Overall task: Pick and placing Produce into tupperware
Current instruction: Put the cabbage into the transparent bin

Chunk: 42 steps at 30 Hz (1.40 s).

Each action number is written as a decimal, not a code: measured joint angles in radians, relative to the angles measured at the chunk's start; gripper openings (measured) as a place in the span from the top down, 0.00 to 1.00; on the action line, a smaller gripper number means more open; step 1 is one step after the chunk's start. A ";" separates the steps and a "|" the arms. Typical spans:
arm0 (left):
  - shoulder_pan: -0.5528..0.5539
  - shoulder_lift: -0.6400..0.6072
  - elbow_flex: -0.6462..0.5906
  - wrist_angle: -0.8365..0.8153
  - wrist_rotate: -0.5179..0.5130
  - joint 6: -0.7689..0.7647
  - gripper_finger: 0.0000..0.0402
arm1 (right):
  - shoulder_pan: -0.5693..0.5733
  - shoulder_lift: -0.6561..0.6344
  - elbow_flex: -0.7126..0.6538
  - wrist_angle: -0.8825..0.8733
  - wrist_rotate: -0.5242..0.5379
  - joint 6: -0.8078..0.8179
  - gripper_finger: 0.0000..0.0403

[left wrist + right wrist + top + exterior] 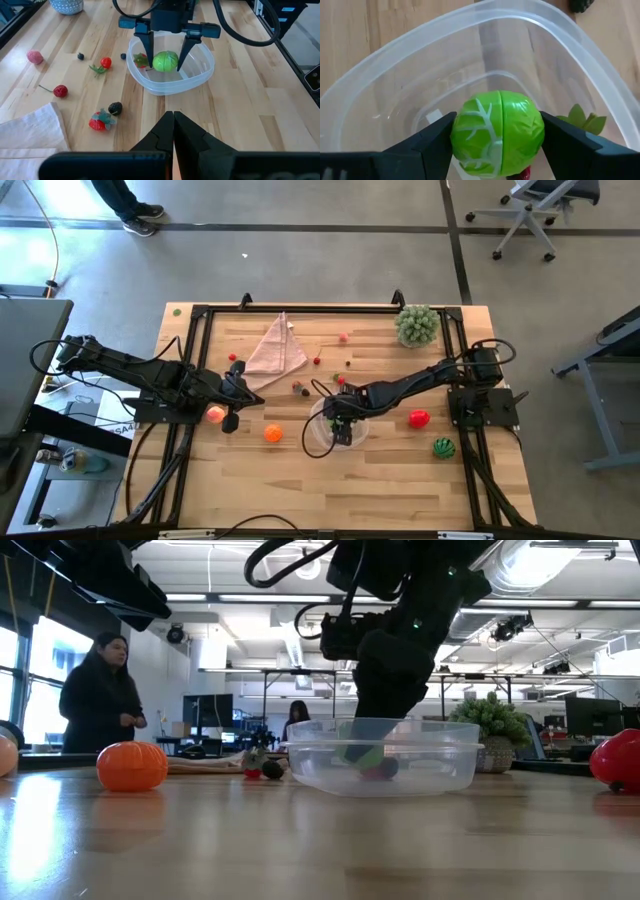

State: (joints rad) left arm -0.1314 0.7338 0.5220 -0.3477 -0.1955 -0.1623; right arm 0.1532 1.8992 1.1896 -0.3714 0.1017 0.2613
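The clear tupperware (312,442) stands at the table's middle, and my right gripper (342,430) reaches down into it, shut on a green ball (165,61). A red strawberry with green leaves (141,59) lies on the tub's floor beside the ball. My left gripper (173,131) hangs shut and holding nothing over the left half of the table, next to a pink peach (214,415). An orange (273,433) rests on the wood between the peach and the tub. A red apple (419,418) and a striped melon (443,447) lie to the tub's right. My right gripper has the green ball between its two fingers, one finger on each side (456,131) at its widest part. The fingers slant down into the tub from above. The ball sits low inside the tub (360,752); whether it rests on the floor, I cannot tell.
A folded pink cloth (275,350) lies at the far left of the wood and a bushy plant (417,325) at the far right. Small berries (60,91) and a dark one (115,107) are scattered between cloth and tub. A person (100,690) stands beyond the table.
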 joint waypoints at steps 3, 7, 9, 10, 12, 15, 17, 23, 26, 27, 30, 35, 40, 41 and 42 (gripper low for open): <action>0.000 0.000 0.000 0.000 0.000 0.000 1.00 | 0.000 0.000 0.000 0.010 -0.001 0.002 0.35; 0.000 0.000 0.000 0.000 0.000 0.000 1.00 | 0.000 0.000 0.000 0.015 -0.001 0.003 0.35; 0.000 0.000 0.000 0.000 0.000 0.000 1.00 | 0.000 0.000 0.000 0.015 -0.001 0.010 0.35; 0.000 0.000 0.000 0.000 0.000 0.000 1.00 | 0.000 0.000 0.000 0.015 -0.002 0.013 0.35; 0.000 0.000 0.000 0.000 0.000 0.000 1.00 | 0.000 0.000 0.000 0.016 -0.002 0.022 0.35; 0.000 0.000 0.000 0.000 0.000 0.000 1.00 | 0.000 0.000 0.000 0.016 -0.003 0.026 0.35; 0.000 0.000 0.000 0.000 0.000 0.000 1.00 | 0.000 0.000 0.000 0.017 -0.004 0.026 0.35; 0.000 0.000 0.000 0.000 0.000 0.000 1.00 | 0.000 0.000 0.000 0.021 -0.004 0.027 0.35; 0.000 0.000 0.000 0.000 0.000 0.000 1.00 | 0.000 0.000 0.000 0.030 -0.005 0.029 0.35; 0.000 0.000 0.000 0.000 0.000 0.000 1.00 | 0.000 0.000 0.000 0.033 -0.006 0.029 0.35; 0.000 0.000 0.000 0.000 0.000 0.000 1.00 | 0.000 0.000 0.000 0.033 -0.006 0.032 0.35; 0.000 0.000 0.000 0.000 0.000 0.000 1.00 | 0.000 0.000 0.000 0.033 -0.004 0.044 0.35; 0.000 0.000 0.000 0.000 0.000 0.000 1.00 | 0.000 0.000 0.000 0.036 -0.003 0.036 0.35; 0.000 0.000 0.000 0.000 0.000 0.000 1.00 | 0.000 0.000 0.000 0.038 -0.001 0.036 0.35; 0.000 0.000 0.000 0.000 0.000 0.000 1.00 | 0.000 0.000 0.000 0.039 -0.001 0.036 0.35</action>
State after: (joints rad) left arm -0.1314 0.7338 0.5222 -0.3475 -0.1953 -0.1623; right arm 0.1528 1.8988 1.1896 -0.3328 0.1009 0.2974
